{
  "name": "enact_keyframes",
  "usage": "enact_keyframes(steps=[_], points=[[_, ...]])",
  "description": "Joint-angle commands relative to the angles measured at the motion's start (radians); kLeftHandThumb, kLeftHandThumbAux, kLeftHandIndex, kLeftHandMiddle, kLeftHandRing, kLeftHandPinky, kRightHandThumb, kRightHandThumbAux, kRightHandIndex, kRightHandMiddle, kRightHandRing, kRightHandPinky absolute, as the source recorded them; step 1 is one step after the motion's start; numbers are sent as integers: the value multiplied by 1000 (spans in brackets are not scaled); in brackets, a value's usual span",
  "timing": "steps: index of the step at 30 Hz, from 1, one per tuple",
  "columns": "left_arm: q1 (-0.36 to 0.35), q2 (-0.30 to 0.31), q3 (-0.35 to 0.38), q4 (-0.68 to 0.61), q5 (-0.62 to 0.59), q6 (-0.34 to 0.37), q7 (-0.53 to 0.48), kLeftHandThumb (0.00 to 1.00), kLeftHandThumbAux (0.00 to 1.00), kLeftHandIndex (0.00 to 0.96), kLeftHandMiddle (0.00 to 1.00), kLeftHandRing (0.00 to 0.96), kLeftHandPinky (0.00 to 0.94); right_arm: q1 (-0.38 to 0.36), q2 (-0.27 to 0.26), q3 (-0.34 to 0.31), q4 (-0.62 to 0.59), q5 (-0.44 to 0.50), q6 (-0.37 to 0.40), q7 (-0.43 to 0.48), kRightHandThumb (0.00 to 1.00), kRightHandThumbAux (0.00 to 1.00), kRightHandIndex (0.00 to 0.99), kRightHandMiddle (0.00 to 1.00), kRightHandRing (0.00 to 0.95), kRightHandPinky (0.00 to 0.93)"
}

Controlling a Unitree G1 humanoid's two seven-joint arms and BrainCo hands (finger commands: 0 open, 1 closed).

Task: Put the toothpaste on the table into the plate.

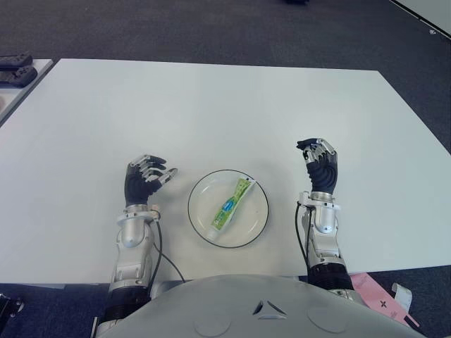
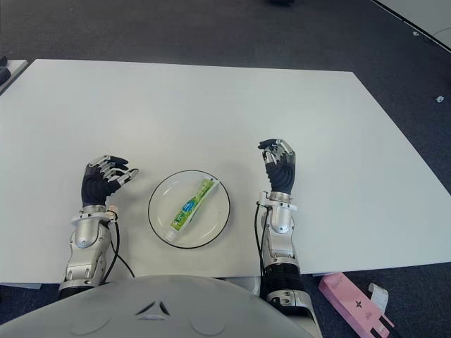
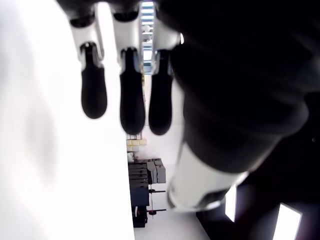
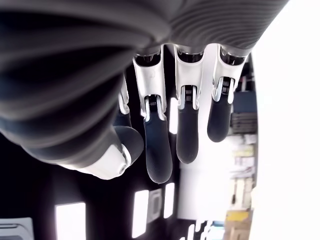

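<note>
A green and white toothpaste tube (image 1: 231, 203) lies diagonally inside the white, dark-rimmed plate (image 1: 203, 224) near the table's front edge. My left hand (image 1: 144, 176) stands to the left of the plate, fingers relaxed and holding nothing. To the right of the plate is my right hand (image 1: 318, 163), fingers loosely bent and empty. The wrist views show only each hand's own fingers (image 3: 132, 95) (image 4: 186, 130) with nothing between them.
The white table (image 1: 225, 113) stretches far ahead. Dark objects (image 1: 15, 69) lie on a side surface at the far left. A pink box (image 2: 352, 304) lies on the floor at the lower right, past the table's front edge.
</note>
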Motion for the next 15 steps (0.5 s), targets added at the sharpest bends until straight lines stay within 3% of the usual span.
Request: enact_keyframes(steps=[1,15], points=[[-7,-9,-3,5,-1,21,7,60,998,529,478,519,527,-19,15,-18,62,-25,-3,-21,703,727,434,533,509,484],[-5,-11,-6,6,-13,9,-5,79,998,534,483,519,534,-54,13,-27,179,-33,-54,7,708,728,434,525,516,520]])
